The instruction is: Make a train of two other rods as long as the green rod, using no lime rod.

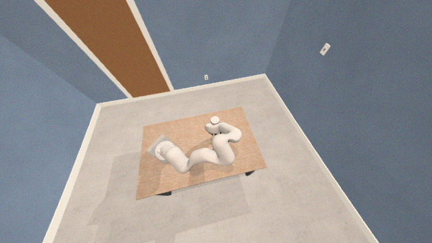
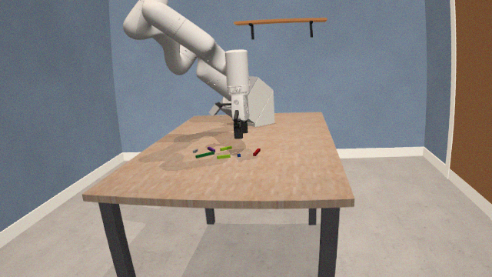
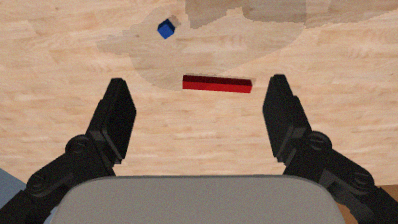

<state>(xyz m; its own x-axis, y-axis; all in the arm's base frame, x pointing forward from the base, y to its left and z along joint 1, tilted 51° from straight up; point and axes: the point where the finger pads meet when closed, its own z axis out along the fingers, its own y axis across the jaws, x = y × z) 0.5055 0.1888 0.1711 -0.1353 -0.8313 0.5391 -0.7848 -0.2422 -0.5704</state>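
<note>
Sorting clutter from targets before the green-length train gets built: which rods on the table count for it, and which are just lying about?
For the job:
green rod, the length to match
red rod
blue rod
open tool

Lying about:
two lime rods
purple rod
grey rod

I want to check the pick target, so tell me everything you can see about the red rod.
The red rod is a slim, square-edged bar, plain matte red, lying flat on the wooden table. In the wrist view it runs nearly straight across, between and just ahead of the open, empty claw. Nothing touches it; the blue cube sits apart.
</note>
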